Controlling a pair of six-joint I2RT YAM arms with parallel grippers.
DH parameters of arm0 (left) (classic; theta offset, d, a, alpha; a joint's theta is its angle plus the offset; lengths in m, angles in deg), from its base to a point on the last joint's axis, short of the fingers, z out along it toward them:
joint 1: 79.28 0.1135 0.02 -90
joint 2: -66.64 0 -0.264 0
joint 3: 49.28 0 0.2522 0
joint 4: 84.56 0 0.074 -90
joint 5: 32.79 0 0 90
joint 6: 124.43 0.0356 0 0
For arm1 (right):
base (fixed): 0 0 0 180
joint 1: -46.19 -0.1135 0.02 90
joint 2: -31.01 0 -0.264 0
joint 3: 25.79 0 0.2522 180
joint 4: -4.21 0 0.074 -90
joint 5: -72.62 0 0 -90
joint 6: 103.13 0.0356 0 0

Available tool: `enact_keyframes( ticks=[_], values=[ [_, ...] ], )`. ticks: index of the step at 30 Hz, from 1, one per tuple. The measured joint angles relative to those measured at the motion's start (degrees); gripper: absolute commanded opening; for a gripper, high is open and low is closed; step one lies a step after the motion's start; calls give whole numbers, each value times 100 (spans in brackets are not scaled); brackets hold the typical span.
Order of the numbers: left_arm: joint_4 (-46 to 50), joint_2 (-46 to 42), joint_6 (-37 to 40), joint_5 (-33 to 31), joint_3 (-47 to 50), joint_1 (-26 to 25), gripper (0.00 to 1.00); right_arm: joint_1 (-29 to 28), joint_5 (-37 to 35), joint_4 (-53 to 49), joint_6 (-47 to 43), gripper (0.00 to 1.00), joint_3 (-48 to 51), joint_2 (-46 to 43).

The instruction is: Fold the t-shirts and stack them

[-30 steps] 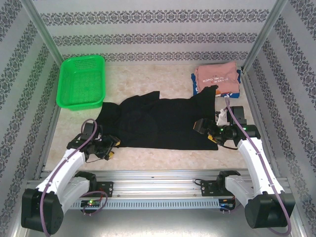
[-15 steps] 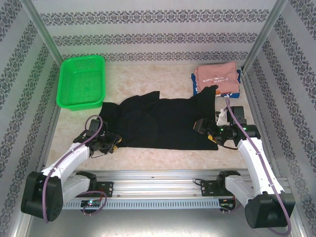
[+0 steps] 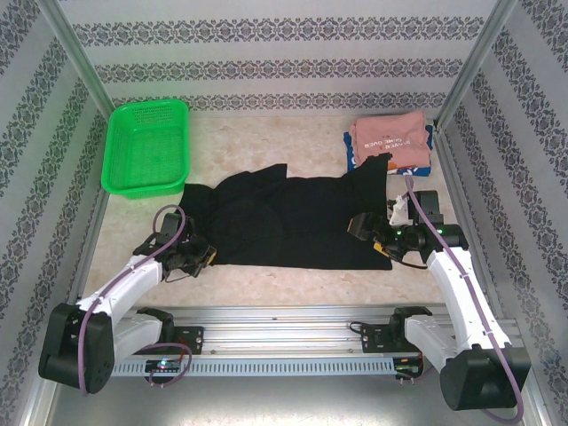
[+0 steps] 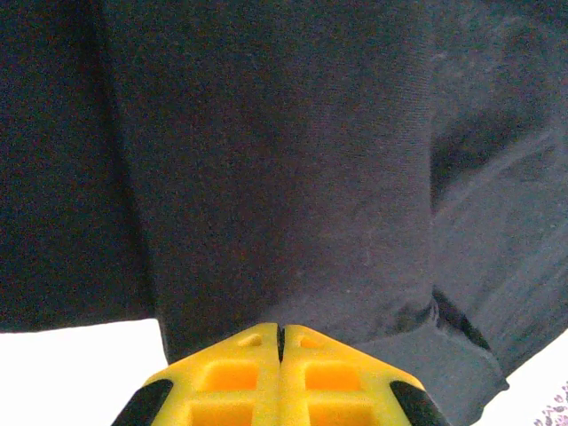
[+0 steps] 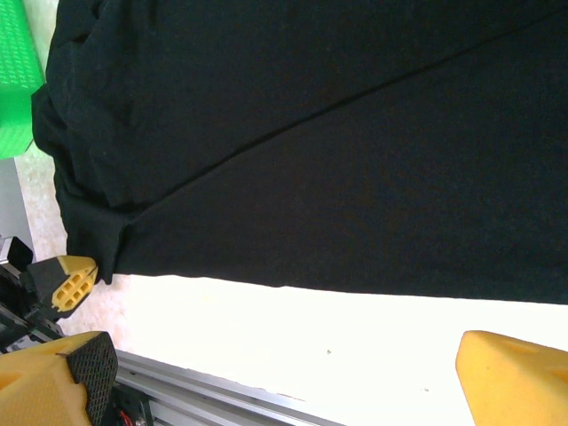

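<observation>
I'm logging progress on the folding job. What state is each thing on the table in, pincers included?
Large plain black cloth t-shirt: spread out, unfolded.
Pink cloth t-shirt with dark lettering: folded, lying on the blue one.
Blue cloth t-shirt: folded, under the pink one.
Green plastic mesh basket: upright.
Left pincer: shut, holding nothing, just over the black t-shirt's near-left corner.
Right pincer: open, holding nothing.

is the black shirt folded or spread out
Spread out: the black shirt lies wide and mostly flat across the table, unlike the folded pink shirt at the back right.
</observation>
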Motion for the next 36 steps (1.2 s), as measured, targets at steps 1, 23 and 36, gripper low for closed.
enact_keyframes(
  ticks=[1,23,36],
  values=[
    [70,-122,7,-2,-9,-2,42,0,2,0,-2,98,0,0],
    [-444,-76,-625,-214,551,-184,49,0,103,44,-2,98,-76,197],
    [-780,-136,-752,-339,540,-273,9,0,103,42,-2,98,-76,92]
  ],
)
